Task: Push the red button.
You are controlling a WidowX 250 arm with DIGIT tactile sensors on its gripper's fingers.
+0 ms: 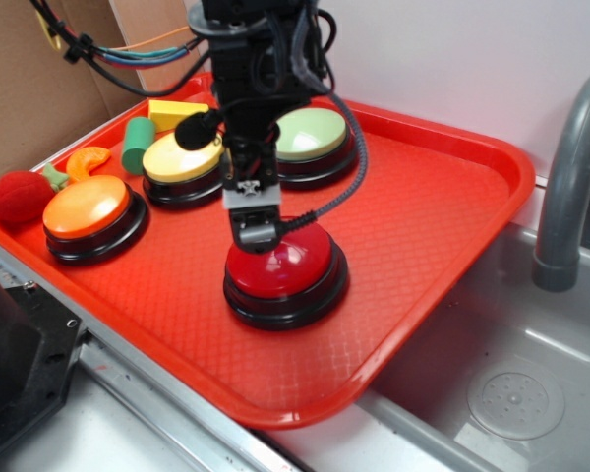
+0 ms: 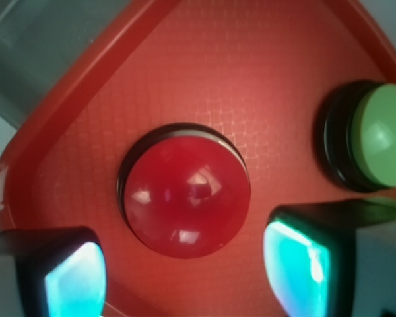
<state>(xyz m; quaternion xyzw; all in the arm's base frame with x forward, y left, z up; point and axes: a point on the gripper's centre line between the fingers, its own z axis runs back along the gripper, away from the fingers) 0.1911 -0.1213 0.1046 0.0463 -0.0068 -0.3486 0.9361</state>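
Note:
The red button (image 1: 290, 265) (image 2: 187, 198), a glossy red dome on a black round base, stands near the middle of the red tray (image 1: 423, 197) (image 2: 237, 66). My gripper (image 1: 256, 236) (image 2: 185, 277) hangs straight down over the dome's back-left part, very close to it; whether it touches I cannot tell. In the wrist view the two fingers with pale blue-green pads (image 2: 297, 264) stand far apart, open, with nothing between them. The dome sits just ahead of the gap.
Also on the tray are a green button (image 1: 310, 133) (image 2: 379, 135), a yellow button (image 1: 182, 157), an orange button (image 1: 87, 206), a fuzzy red ball (image 1: 20, 197), a green cylinder (image 1: 136, 145) and a yellow block (image 1: 172, 111). A sink (image 1: 511, 374) with a grey faucet (image 1: 570, 167) lies to the right.

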